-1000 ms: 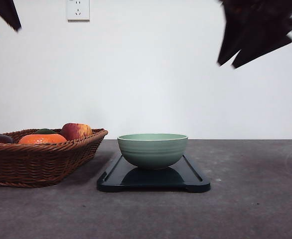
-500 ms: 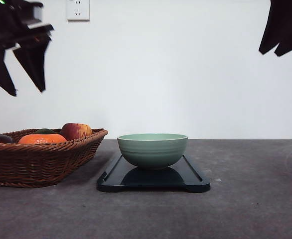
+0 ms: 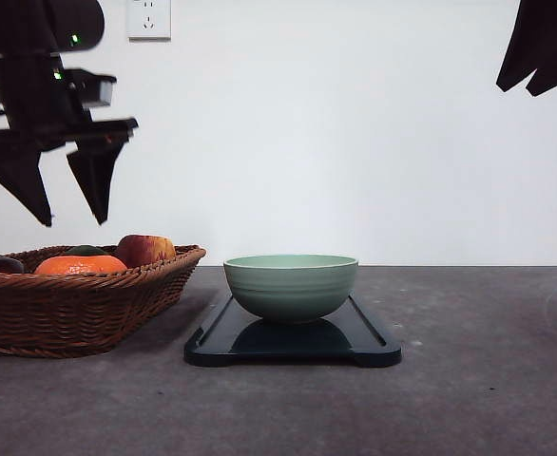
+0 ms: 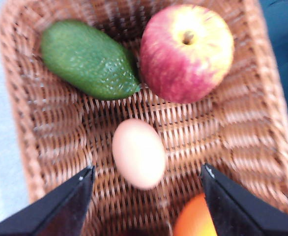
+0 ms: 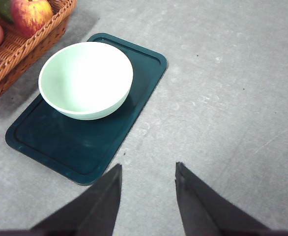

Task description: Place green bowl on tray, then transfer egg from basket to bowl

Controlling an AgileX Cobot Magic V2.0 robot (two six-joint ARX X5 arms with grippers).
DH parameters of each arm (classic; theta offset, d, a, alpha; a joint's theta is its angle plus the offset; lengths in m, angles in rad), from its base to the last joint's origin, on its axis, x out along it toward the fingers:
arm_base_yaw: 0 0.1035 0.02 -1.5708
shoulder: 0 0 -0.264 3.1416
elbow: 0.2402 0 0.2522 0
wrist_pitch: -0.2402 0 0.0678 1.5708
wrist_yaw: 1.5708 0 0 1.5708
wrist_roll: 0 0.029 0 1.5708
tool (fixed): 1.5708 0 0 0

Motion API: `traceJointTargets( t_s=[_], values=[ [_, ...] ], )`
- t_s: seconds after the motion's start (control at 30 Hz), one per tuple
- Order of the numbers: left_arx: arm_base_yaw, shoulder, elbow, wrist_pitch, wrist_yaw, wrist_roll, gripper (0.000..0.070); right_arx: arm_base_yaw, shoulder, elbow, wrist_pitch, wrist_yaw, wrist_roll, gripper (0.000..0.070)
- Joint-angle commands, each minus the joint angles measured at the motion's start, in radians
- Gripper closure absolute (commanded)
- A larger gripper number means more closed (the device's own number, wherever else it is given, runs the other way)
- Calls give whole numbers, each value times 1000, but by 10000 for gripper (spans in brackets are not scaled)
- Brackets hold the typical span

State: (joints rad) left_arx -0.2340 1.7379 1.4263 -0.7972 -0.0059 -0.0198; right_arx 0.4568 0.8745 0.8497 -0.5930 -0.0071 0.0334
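The pale green bowl stands upright on the dark tray at the table's middle; the bowl and tray also show from above in the right wrist view. The brown wicker basket sits to the left. Inside the basket lies the egg, straight below my open left gripper. That left gripper hangs above the basket with nothing between its fingers. High at the right, my right gripper is open and empty; only part of it shows in the front view, but its fingertips are visible there.
The basket also holds a red-yellow apple, a green avocado and an orange. In the front view the apple and orange rise above the basket's rim. Grey tabletop lies right of the tray.
My left gripper has come down and moved right, from the top left corner to just above the basket. The right gripper has risen and pulled off to the right.
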Motion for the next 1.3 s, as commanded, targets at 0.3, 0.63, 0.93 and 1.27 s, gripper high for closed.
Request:
traceJointTargets(
  t_s=[0.3, 0.63, 0.93, 1.27],
  values=[
    [-2, 94, 28, 13, -6, -23, 258, 6, 4, 4, 9, 0, 8, 489],
    [-2, 149, 28, 21, -6, -27, 258, 6, 4, 4, 13, -1, 7, 489],
    [3, 160, 28, 31, -6, -27, 258, 6, 4, 4, 15, -3, 7, 489],
    [18, 177, 28, 27, -5, -41, 258, 6, 4, 4, 16, -3, 7, 489]
  ],
)
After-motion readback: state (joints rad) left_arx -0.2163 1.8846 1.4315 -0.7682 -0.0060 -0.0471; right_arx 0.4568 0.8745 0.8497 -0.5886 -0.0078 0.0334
